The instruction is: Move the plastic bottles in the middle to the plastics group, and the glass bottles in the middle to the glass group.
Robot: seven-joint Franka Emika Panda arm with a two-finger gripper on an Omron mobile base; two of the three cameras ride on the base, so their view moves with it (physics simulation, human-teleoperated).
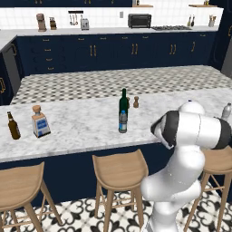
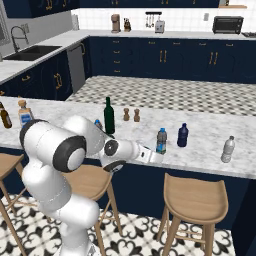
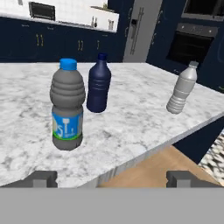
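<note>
One small clear plastic bottle with a blue label (image 3: 67, 107) stands near the counter's front edge, beside the dark-blue bottle (image 3: 98, 85) and the greyish clear bottle (image 3: 182, 89) of the plastics group. My gripper (image 3: 111, 179) is open and holds nothing, just in front of that labelled bottle (image 2: 161, 140) at the counter edge (image 2: 154, 157). A second labelled plastic bottle (image 1: 123, 121) stands in the middle, before the tall green glass bottle (image 1: 123, 100). At the far left stand the brown beer bottle (image 1: 13, 126) and the square clear bottle (image 1: 40, 121) of the glass group.
Two small wooden shakers (image 1: 135, 101) stand behind the green bottle. Wooden stools (image 1: 120, 170) line the counter's front below its edge, one right under my hand (image 2: 192, 197). My arm's white links (image 2: 65, 145) reach across the counter front.
</note>
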